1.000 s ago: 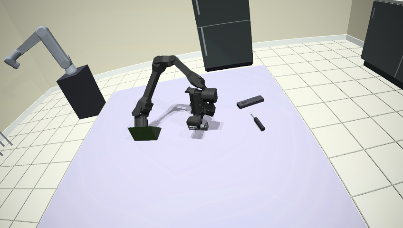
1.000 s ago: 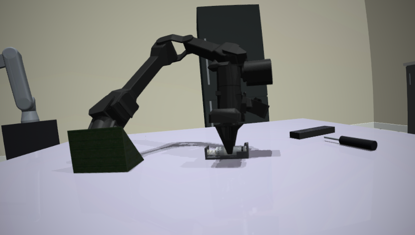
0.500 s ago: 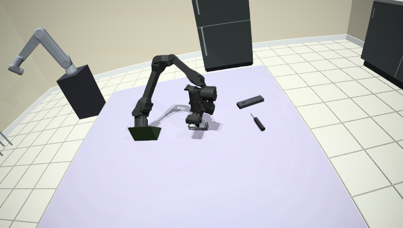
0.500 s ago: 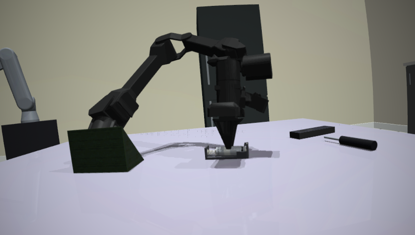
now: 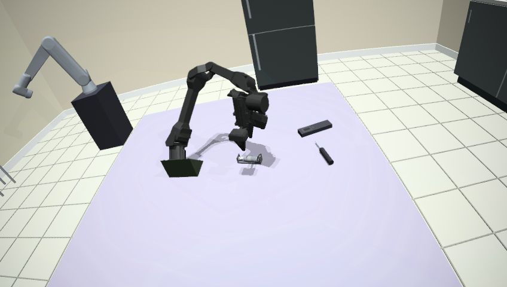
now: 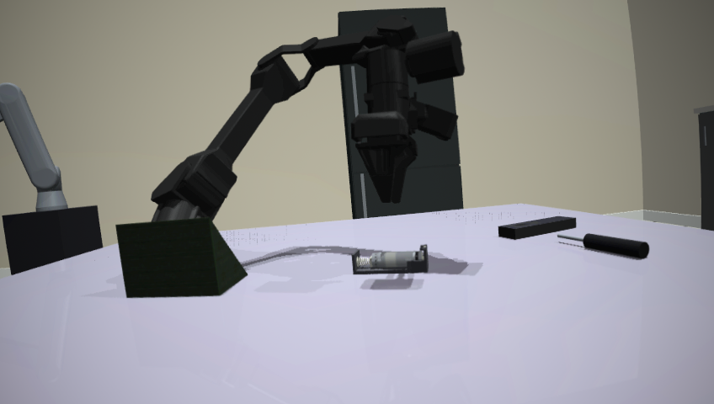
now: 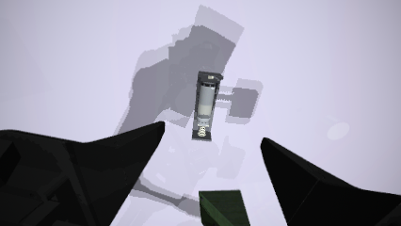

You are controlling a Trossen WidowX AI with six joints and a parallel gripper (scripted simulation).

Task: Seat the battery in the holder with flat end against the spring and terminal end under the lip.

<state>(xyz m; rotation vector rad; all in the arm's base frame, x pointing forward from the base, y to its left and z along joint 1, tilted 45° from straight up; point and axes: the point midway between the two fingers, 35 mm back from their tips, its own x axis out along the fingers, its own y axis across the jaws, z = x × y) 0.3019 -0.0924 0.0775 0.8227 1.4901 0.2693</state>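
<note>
The grey battery (image 5: 251, 158) (image 6: 394, 259) (image 7: 206, 96) lies lengthwise in the dark holder (image 6: 418, 267) (image 7: 207, 137) and looks level in the exterior view. One end faces the pale spring (image 6: 363, 261) (image 7: 201, 131), on the arm-base side. Its dark-banded end is at the taller end wall with the lip. Whether the terminal is under the lip is too small to tell. My gripper (image 5: 247, 143) (image 6: 391, 201) (image 7: 212, 134) is wide open and empty, raised above the holder, with both fingers apart from the battery and holder.
A dark bar-shaped object (image 5: 314, 128) (image 6: 538, 228) and a screwdriver (image 5: 326, 156) (image 6: 615, 246) lie beyond the holder, away from my base. My dark green base block (image 5: 182, 168) (image 6: 170, 260) (image 7: 225, 207) is on the holder's spring side. A grey arm stands on a pedestal (image 5: 103, 117) at the left.
</note>
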